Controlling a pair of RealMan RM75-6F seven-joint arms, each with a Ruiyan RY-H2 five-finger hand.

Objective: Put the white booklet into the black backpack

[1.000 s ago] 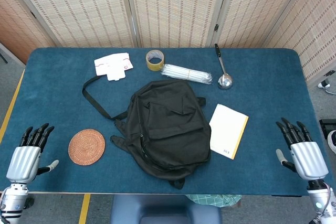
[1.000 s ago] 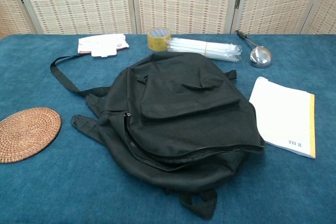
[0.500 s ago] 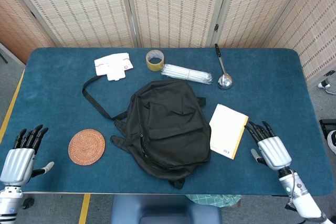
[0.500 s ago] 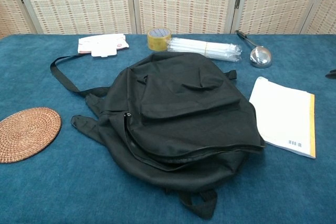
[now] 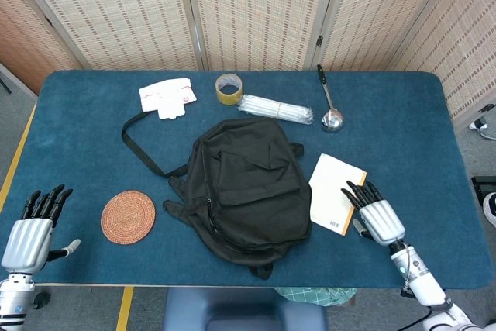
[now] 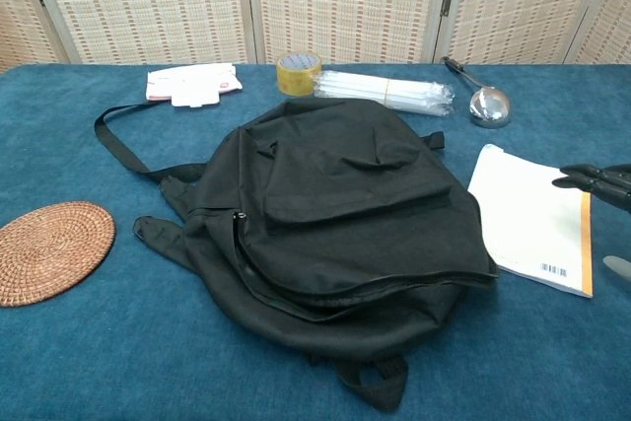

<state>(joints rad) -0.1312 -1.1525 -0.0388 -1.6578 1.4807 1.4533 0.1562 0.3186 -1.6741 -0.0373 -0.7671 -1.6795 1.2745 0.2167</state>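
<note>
The black backpack (image 5: 244,184) (image 6: 335,219) lies flat in the middle of the blue table, its zip partly open along the near side. The white booklet (image 5: 335,191) (image 6: 532,216), with a yellow spine edge, lies just right of it. My right hand (image 5: 373,215) (image 6: 599,184) hovers at the booklet's right edge, fingers spread and pointing toward it, holding nothing. My left hand (image 5: 32,226) stays at the table's near left corner, fingers apart, empty; the chest view does not show it.
A round woven coaster (image 5: 128,216) (image 6: 49,248) lies left of the backpack. Along the far side lie white cards (image 5: 166,96), a tape roll (image 5: 228,88), a bundle of clear straws (image 5: 275,108) and a metal ladle (image 5: 330,106). The backpack strap (image 5: 139,141) loops to the left.
My right hand has moved left across the table to the booklet's right edge and now shows in the chest view. My left hand has stayed almost where it was.
</note>
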